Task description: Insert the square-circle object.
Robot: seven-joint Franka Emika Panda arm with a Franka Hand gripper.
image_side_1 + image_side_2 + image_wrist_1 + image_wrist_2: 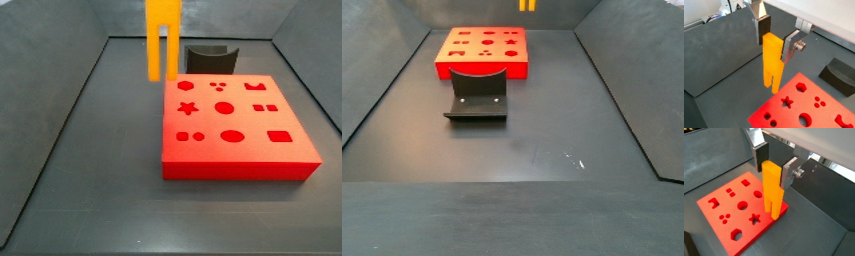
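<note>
Gripping the square-circle object [771, 55] by its flat upper slab: gripper [774, 34] is closed on it, a dark-padded silver finger [763, 26] pressed against each side in both wrist views. Same hold in a wrist view [772, 180], gripper [776, 162] clamped on the top part, prongs pointing down and free.

Object hangs upright, clear of everything. In a wrist view the prong tips sit just above the near edge of the red block [811, 107]; in a wrist view they overlap the block's edge [741, 213] beside the star hole [755, 218], but contact can't be confirmed from there.

In a side view the object [162, 38] is in the air above the floor, off the block's [241, 160] far-left corner, prongs not touching it. Gripper itself is cut off at the frame top there. Dark grey curved piece [210, 58] sits on the floor behind the block, just beyond its far edge.

In a side view from the opposite end, the grey piece [478, 96] is nearest, touching or just in front of the red block [482, 50]. Only the prong tips of the object [527, 5] show at the top edge, beyond the block's far right corner. Grey bin floor [516, 150] all round.

Block holes: star, circles, squares, hexagon, arch shapes; none filled.
</note>
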